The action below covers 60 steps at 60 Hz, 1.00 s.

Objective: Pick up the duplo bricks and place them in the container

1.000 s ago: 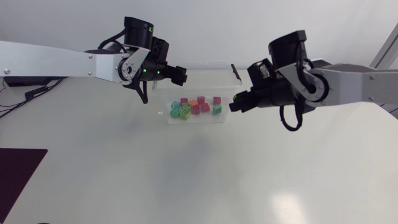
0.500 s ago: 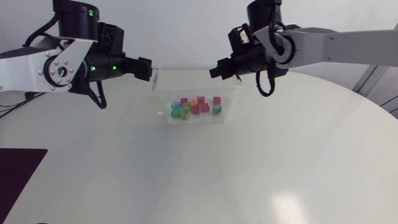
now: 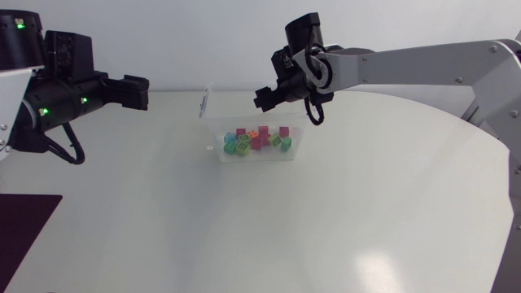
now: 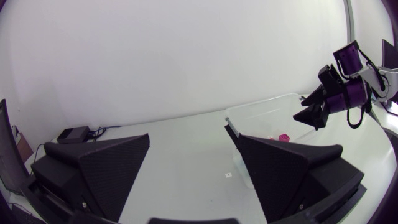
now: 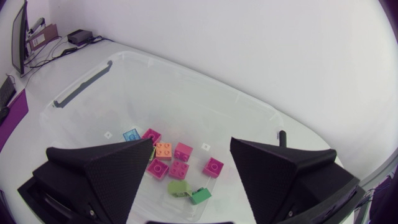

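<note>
Bricks (image 3: 257, 140) in pink, green, orange and blue, lying loose in one jumble on the floor of the container (image 3: 213, 130), with none to be seen on the desk (image 3: 269, 236) outside it. Dropped in rather than stacked, to judge by the tumble, in keeping with a task of simply getting them inside. Judged done, or all but done. Over the container's open top, the right end effector (image 5: 191, 143), fingers spread wide and holding nothing, looking down into the container with the bricks beneath the gap. Carried there on a long arm stretched nearly level from well beyond the container's right side, wrist bent downward at the end. Well off the container's left side, the left end effector (image 3: 138, 92), likewise spread wide and empty, pointed level toward the container's left wall. Arm folded back and clear of the container, probably to leave the space above it free.
</note>
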Each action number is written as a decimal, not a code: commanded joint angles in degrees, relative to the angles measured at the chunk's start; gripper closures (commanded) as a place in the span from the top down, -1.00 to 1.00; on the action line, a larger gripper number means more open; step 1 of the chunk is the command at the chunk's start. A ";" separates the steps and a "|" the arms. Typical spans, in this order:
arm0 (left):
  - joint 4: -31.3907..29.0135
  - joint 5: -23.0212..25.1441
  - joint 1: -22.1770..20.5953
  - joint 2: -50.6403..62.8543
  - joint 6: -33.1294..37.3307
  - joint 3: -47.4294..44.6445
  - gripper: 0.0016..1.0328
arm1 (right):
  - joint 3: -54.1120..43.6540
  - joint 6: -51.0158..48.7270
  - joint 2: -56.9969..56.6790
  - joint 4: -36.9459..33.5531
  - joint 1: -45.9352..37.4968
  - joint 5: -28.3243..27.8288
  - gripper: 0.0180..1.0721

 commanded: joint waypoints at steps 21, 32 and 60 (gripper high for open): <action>-0.53 -0.47 1.85 -16.32 3.43 -10.71 0.91 | -30.34 -7.26 -30.84 14.08 -6.25 3.44 0.90; -2.64 -0.55 3.16 -22.47 3.96 -12.91 0.91 | -41.41 -9.01 -42.27 17.34 -12.31 2.47 0.90; -5.98 -0.82 5.98 -41.10 5.10 -24.33 0.91 | -60.93 -10.59 -66.26 15.40 -30.68 -7.72 0.90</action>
